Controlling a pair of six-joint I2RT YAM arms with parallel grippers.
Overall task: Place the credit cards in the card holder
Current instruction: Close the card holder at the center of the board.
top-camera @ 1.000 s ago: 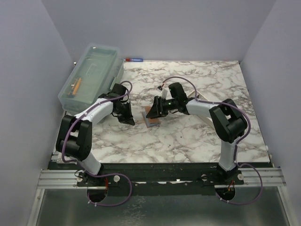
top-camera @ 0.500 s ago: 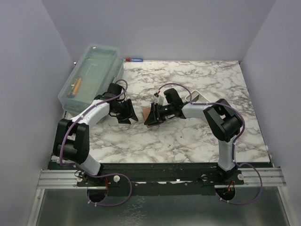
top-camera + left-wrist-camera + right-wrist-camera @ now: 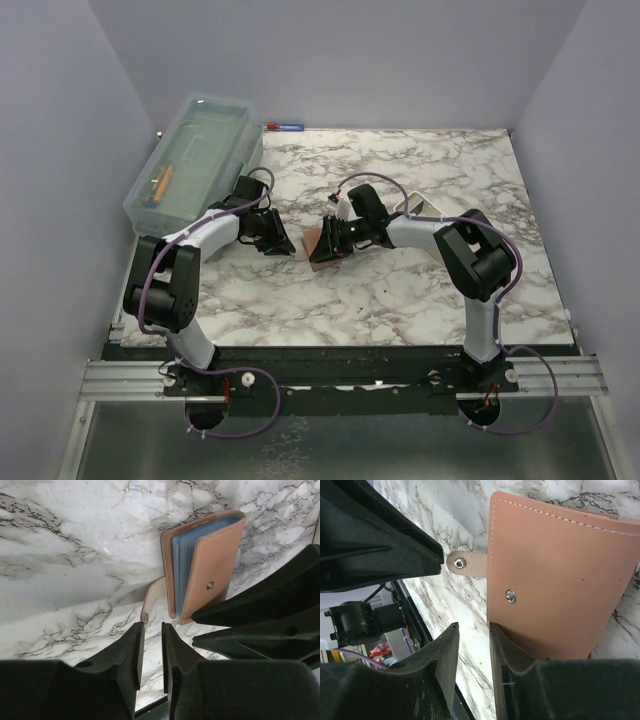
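- The small reddish-brown leather card holder sits near the middle of the white-and-grey marbled desk, between the two hands.
- In the left wrist view the card holder is slightly parted, with light blue layers showing between its covers. Whether those are cards or sleeves cannot be told.
- A short leather closing strap with a metal snap sticks out from the holder's side, clear of the desk.
- The left hand has its jaws only a little apart, with bare desk showing in the gap. The strap's end lies right at its fingertips, and the hand has hold of nothing.
- The right hand is also narrowly parted, with only marble in the gap. One of its fingers overlaps the lower edge of the holder's snap-studded cover.
- A clear plastic lidded box stands at the desk's far left corner, well apart from the holder.
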